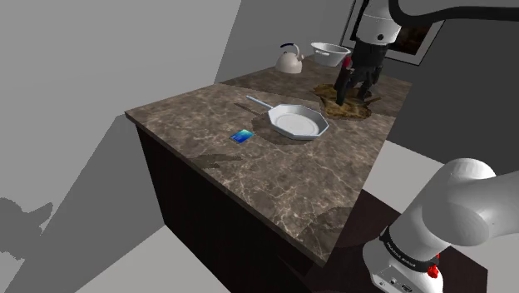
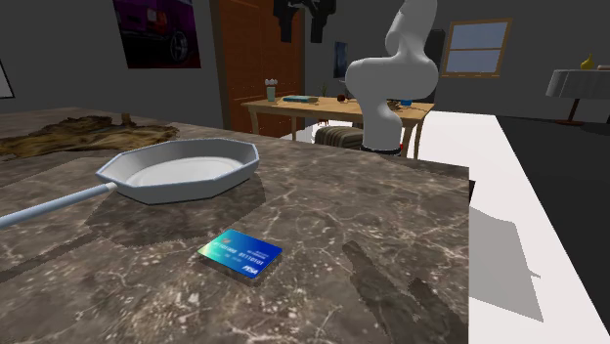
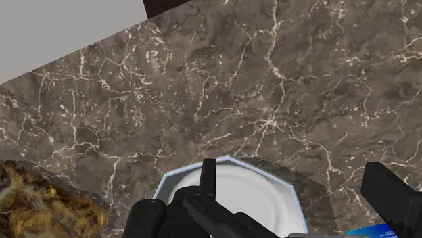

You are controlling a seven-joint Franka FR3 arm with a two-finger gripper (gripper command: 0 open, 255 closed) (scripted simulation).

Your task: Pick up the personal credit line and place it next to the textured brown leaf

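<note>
The credit card [image 1: 242,136], blue-green, lies flat on the brown marble counter near the edge at the shoulder view's left; it is close up in the second exterior view as the card [image 2: 239,253]. The brown leaf [image 1: 343,103] lies at the far end of the counter, beyond a white pan [image 1: 297,121]. My gripper [image 1: 351,96] hangs high over the pan, far from the card. In the wrist view my gripper [image 3: 301,196] is open and holds nothing, with the pan [image 3: 237,193], a corner of the card [image 3: 375,232] and the leaf [image 3: 47,203] below.
A white kettle [image 1: 289,59] and a white bowl [image 1: 330,54] stand at the counter's far end. The long-handled pan [image 2: 186,168] sits between leaf [image 2: 73,134] and card. The counter [image 1: 274,179] drops off on all sides. A wooden table [image 2: 332,106] stands behind.
</note>
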